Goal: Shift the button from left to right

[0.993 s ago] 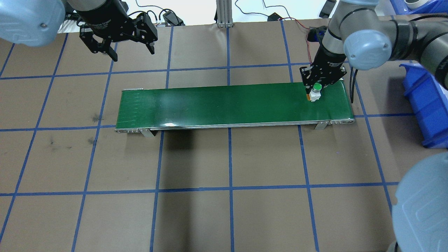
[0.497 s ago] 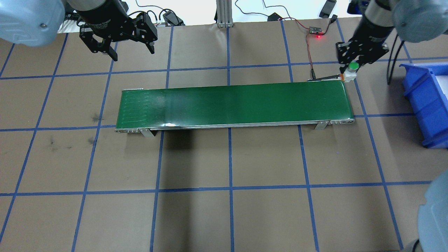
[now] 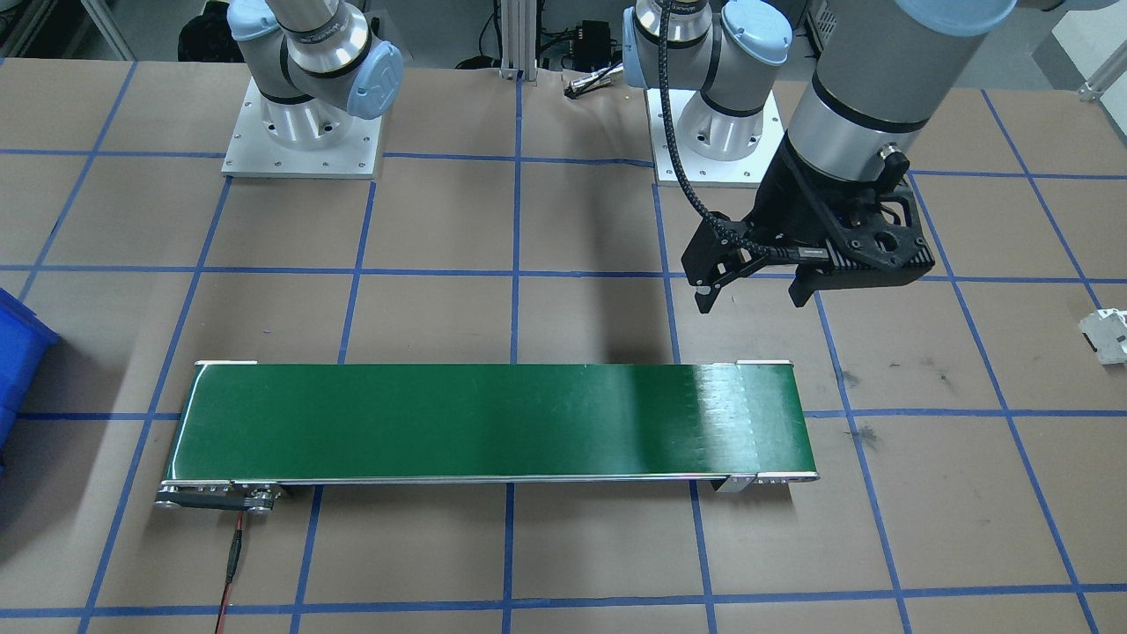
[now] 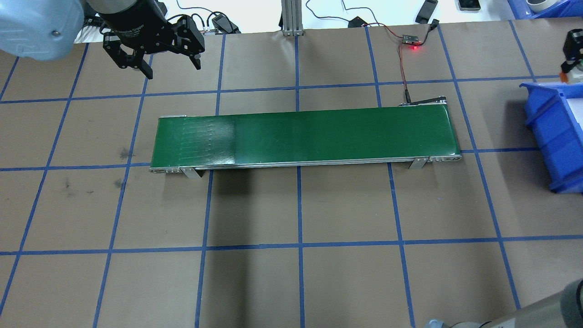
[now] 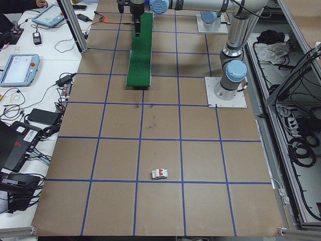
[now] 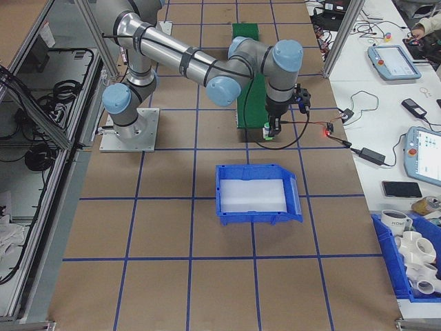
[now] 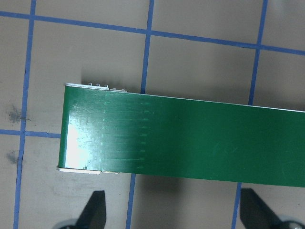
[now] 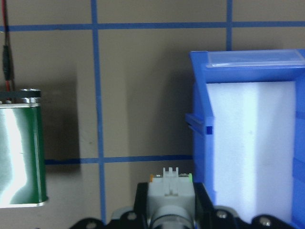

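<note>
I hold the button (image 8: 170, 192) pinched in my right pincer (image 8: 170, 210) beside the blue bin (image 8: 248, 143), ready to drop it in, left pincer (image 4: 159, 54) wide

The right gripper (image 4: 572, 64) is off the green belt (image 4: 319, 134) where it stood a second ago, and now sits at the far right edge of the overhead view, just beside the blue bin (image 4: 553, 132); it is closed on the button (image 8: 170, 193), which has left the belt and now hangs above the brown table (image 8: 143, 95) between the belt's end and the bin's wall; the pale sheen on the belt's left part now reaches further right.
</note>
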Available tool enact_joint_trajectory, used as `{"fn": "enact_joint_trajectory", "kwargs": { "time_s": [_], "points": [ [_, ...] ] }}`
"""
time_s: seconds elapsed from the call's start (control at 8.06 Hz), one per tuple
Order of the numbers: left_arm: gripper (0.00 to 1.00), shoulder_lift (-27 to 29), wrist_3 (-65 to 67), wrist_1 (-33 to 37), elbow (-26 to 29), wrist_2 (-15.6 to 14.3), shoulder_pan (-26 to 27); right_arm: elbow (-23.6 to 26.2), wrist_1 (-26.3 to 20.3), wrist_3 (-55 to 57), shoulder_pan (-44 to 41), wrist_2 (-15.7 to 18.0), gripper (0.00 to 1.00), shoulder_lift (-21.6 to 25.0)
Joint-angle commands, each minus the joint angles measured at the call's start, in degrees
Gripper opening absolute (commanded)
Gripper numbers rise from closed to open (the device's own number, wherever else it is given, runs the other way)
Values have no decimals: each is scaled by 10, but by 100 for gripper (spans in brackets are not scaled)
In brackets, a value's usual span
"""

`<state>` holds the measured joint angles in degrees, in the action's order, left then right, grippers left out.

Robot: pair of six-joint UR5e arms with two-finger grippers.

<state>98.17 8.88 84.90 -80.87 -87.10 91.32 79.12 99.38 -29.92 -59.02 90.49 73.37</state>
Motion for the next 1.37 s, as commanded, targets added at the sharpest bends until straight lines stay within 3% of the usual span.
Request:
{"fn": "enact_joint_trajectory", "kwargs": {
  "time_s": [0.0, 0.62, 0.87, 1.24],
  "points": [
    [100, 0, 0, 0, 0, 0, 0, -4, 38, -115, 80, 1, 0, -31],
    [100, 0, 1, 0, 0, -1, 0, 0, 83, -238, 121, -7, 0, -119],
    [100, 0, 1, 0, -1, -1, 0, 5, 86, -232, 141, -7, 0, -147],
    [100, 0, 1, 0, -1, 0, 0, 20, 85, -174, 143, -1, 9, -153]
  ]
}}
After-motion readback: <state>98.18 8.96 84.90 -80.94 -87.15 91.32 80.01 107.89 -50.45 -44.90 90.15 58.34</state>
